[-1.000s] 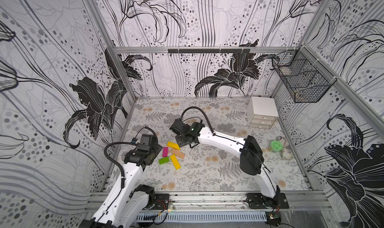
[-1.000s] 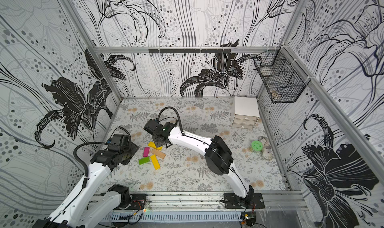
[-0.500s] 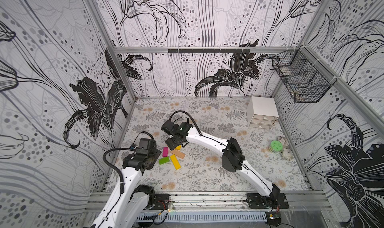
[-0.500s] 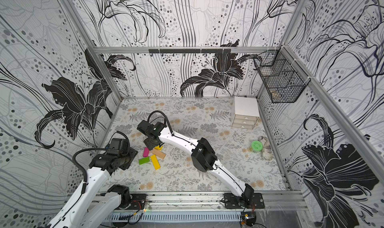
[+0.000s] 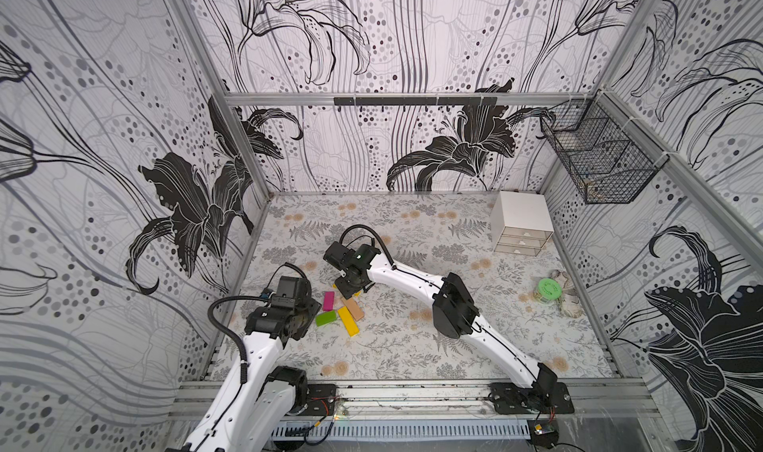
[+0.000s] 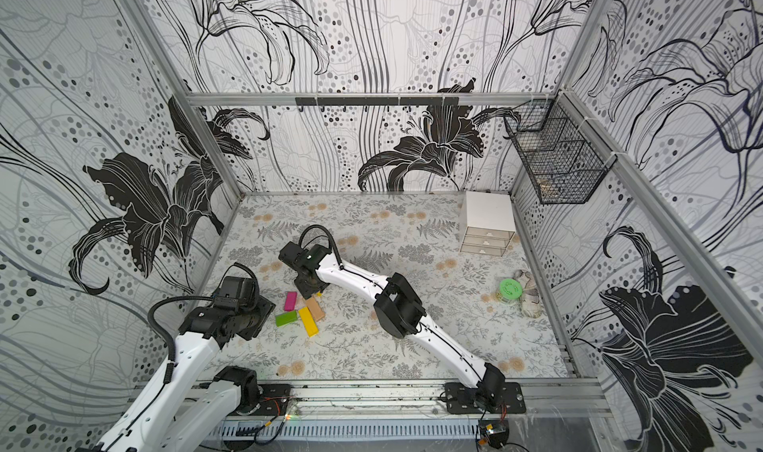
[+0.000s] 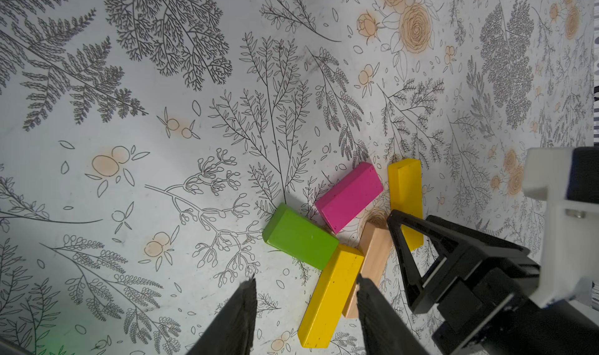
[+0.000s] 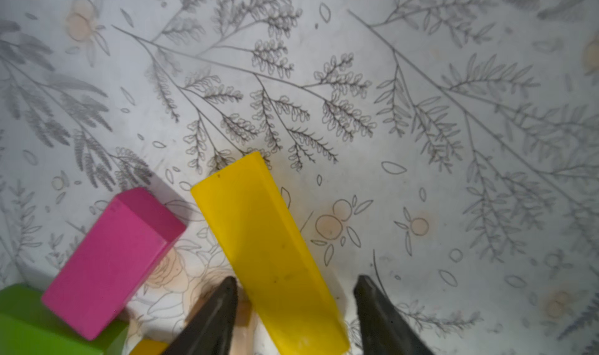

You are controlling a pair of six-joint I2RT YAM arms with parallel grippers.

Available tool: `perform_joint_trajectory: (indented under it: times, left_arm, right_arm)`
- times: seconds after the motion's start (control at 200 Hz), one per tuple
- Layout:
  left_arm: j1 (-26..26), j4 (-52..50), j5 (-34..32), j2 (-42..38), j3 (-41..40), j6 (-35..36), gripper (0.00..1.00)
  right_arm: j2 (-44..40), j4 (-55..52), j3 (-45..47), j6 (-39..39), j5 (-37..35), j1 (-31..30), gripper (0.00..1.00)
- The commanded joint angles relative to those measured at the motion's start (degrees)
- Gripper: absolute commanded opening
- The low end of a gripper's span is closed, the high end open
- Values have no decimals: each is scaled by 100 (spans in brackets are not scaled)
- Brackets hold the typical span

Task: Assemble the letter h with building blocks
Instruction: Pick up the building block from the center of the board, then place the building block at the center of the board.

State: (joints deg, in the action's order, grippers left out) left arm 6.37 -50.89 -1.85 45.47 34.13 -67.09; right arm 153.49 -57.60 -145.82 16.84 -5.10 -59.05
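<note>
Yellow block (image 5: 348, 321) lies nearest, flat on the tabletop (image 5: 392, 346), left of centre. Green block (image 5: 326, 318) touches its far end. Left pincer (image 7: 306, 278) hangs just beside them, jaws wide, gripping nothing. Wood block (image 5: 352, 307) lies alongside the yellow one, with magenta block (image 5: 329, 300) next back, near green. Second yellow (image 8: 265, 240) is furthest. Right pincer (image 8: 295, 278) straddles it, jaws wide, gaps on both sides. Loose cluster, h not yet built. Drawer chest (image 5: 521, 227) is far right.

The building blocks (image 5: 347, 321) lie close together on the table (image 5: 413, 346). Far behind them and to the right stands the drawer chest (image 5: 521, 223). Well to their right sits a tub (image 5: 549, 291), with a cloth (image 5: 569, 303) just beside it.
</note>
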Motion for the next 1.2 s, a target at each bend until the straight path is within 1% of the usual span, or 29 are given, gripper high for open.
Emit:
perform_joint_trajectory:
  times: [0.0,0.145,0.21,0.27,0.36,0.421,0.556,0.611,0.821,0.921,1.196]
  left_arm:
    - [-32,115,26,22,-25,117,52]
    - [-32,122,22,83,29,176,50]
    - [-27,165,26,106,42,218,50]
    - [-25,231,44,160,41,238,49]
    - [-30,404,162,223,41,327,47]
    - [-29,489,210,272,65,365,46]
    - [15,611,257,451,167,553,46]
    - [44,717,347,565,197,606,47]
    - [581,1066,233,795,164,408,48]
    - [649,1129,283,863,164,371,48]
    - [660,1116,202,925,34,443,48]
  right_arm:
    - [246,-135,-50,57,30,47,47]
    - [117,-189,14,300,-207,177,21]
    - [-152,-94,276,434,-397,225,9]
    - [-497,23,582,589,-592,268,0]
    - [-1110,66,1075,869,-1026,360,0]
    - [-1604,75,1573,1117,-1241,480,0]
    - [-2884,798,3510,1748,-1031,986,0]
    - [-3213,975,4033,1844,-1052,1074,0]
    - [-3464,739,4894,2346,-1474,1097,0]
    - [-3515,917,5213,2485,-1448,1121,0]
    - [-3397,1178,5510,2723,-1185,1123,0]
